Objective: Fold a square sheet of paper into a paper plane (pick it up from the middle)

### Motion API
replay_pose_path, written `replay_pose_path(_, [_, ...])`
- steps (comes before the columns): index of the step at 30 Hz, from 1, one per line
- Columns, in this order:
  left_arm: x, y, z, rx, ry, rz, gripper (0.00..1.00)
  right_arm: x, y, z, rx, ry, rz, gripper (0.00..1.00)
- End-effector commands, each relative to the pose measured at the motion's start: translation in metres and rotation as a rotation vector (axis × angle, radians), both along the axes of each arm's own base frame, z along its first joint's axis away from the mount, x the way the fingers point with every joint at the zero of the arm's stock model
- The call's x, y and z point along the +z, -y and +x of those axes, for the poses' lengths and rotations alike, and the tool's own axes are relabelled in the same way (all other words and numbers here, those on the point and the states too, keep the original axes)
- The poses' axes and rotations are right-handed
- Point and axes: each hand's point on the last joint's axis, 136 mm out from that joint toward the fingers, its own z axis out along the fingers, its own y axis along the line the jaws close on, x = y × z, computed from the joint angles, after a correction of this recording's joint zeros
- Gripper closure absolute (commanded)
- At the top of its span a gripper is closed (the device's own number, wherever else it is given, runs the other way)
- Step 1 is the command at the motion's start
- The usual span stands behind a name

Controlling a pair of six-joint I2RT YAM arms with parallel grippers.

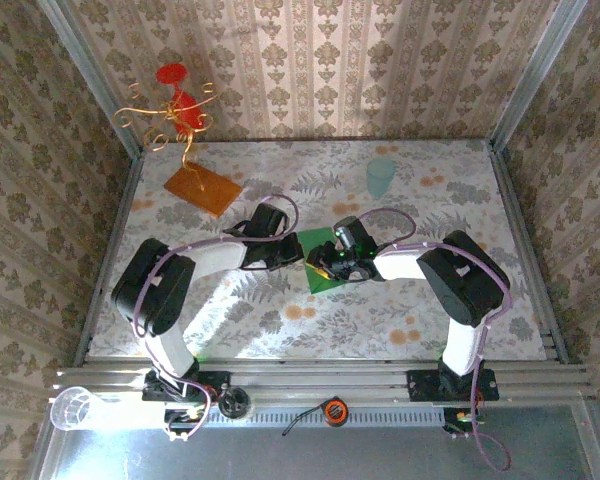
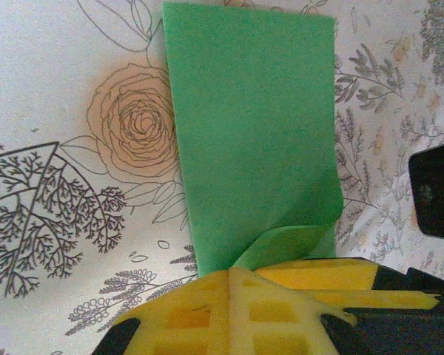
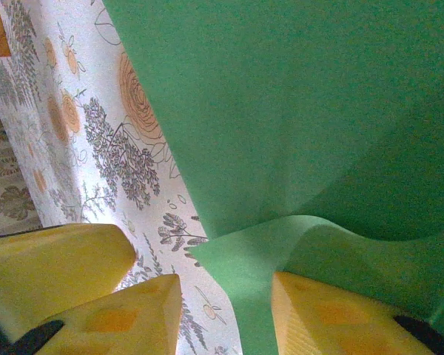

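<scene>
Now, your left gripper (image 2: 233,285) is clenched shut at the near edge of the paper plane (image 2: 251,126), which lies flat in the middle of the table (image 1: 430,330). Your right gripper (image 3: 226,303) stands parted around its curled corner flap (image 3: 281,237). Close low on that flap, then press it flat.

Two matching arms, the left arm (image 1: 155,290) and the right arm (image 1: 467,278), wear bulky black joint housings between white link tubes, each rising from a black base plate (image 1: 185,385). Thin lilac cables (image 1: 284,203) loop back from each hand along the links. The left hand (image 2: 231,285) ends in yellow fingers (image 2: 200,318) moulded with a square waffle grid, set in black mounts. The right hand (image 3: 226,296) carries yellow wedge-shaped pads (image 3: 59,259) with shallow square recesses, black showing at their roots.
</scene>
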Motion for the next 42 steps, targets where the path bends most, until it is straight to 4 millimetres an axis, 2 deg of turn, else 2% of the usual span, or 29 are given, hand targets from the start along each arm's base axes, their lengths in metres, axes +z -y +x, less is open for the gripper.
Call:
replay_pose_path(1, [0.012,-0.004,0.0,0.025,0.027,0.001,0.93,-0.04,0.028,-0.025,-0.032,-0.126,-0.136,0.6])
replay_pose_path(7, [0.011,-0.005,-0.003,0.025,0.024,-0.006,0.93,-0.04,0.028,-0.025,-0.032,-0.124,-0.136,0.63])
replay_pose_path(14, [0.002,0.014,-0.008,-0.038,-0.021,-0.034,0.97,-0.042,0.029,-0.026,-0.029,-0.133,-0.143,0.78])
replay_pose_path(21, [-0.011,0.027,-0.01,-0.073,-0.058,-0.022,1.0,-0.042,0.027,-0.025,-0.028,-0.136,-0.138,0.84])
replay_pose_path(26, [-0.014,0.028,-0.007,-0.07,-0.058,-0.007,1.0,-0.042,0.027,-0.025,-0.025,-0.139,-0.137,0.87])
replay_pose_path(36, [-0.035,0.023,-0.01,-0.074,-0.102,0.057,1.0,-0.041,0.026,-0.024,-0.024,-0.137,-0.129,0.89])
replay_pose_path(42, [-0.048,0.012,-0.019,-0.088,-0.128,0.117,1.0,-0.028,0.017,-0.02,-0.009,-0.115,-0.078,0.89])
